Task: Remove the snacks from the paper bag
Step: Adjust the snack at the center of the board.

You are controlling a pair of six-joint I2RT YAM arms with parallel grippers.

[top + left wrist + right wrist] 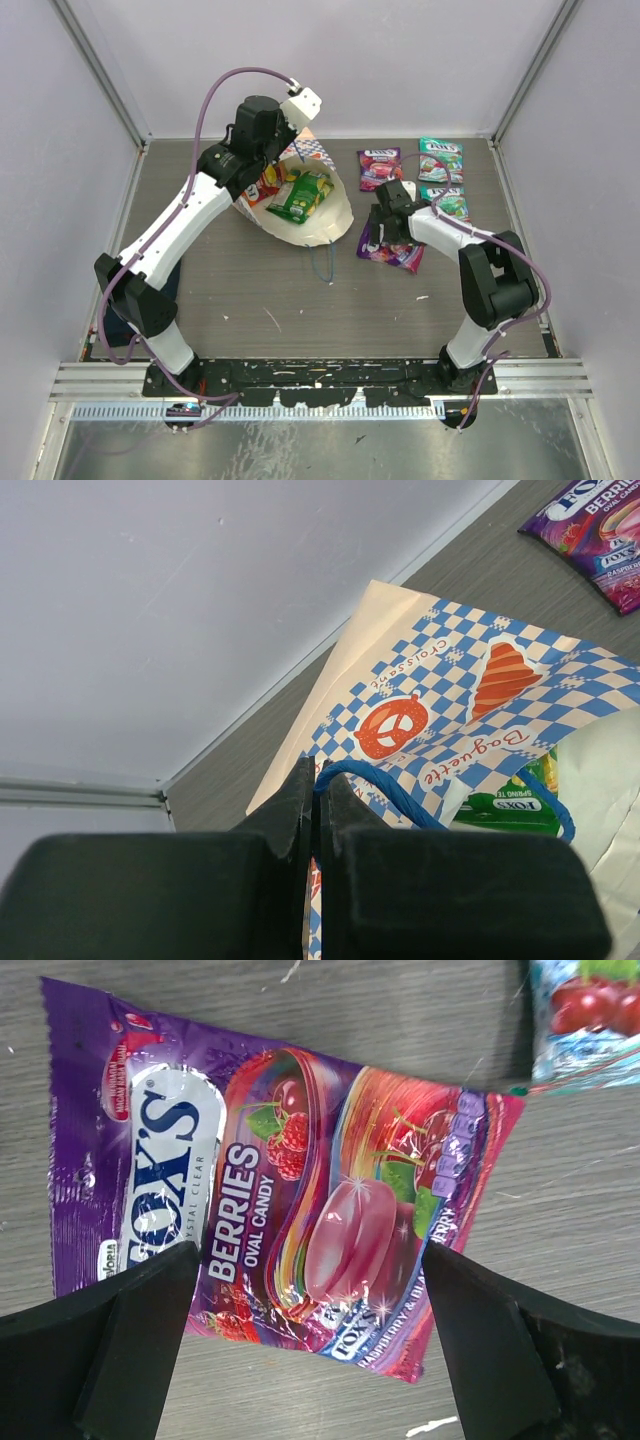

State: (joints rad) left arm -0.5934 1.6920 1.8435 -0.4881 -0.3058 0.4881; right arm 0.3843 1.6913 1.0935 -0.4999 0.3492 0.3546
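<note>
The paper bag (pixel 335 215) lies on its side left of centre, mouth open, with a green snack packet (pixel 300 197) and an orange-red one (pixel 268 185) inside. My left gripper (pixel 288 150) is shut on the bag's blue cord handle (pixel 400 792) at the far rim; the left wrist view shows the gripper (pixel 318 772), the checkered bag (pixel 450 700) and the green packet (pixel 510 802). My right gripper (pixel 385 215) is open just above a purple packet (pixel 395 252) on the table. In the right wrist view the gripper (pixel 305 1300) straddles this packet (pixel 290 1190), apart from it.
Another purple packet (pixel 380 167) and two teal packets (pixel 440 160) (pixel 447 202) lie on the table right of the bag. The bag's second blue cord (pixel 326 262) trails toward me. A dark blue cloth (pixel 112 322) sits by the left arm's base. Walls enclose the table.
</note>
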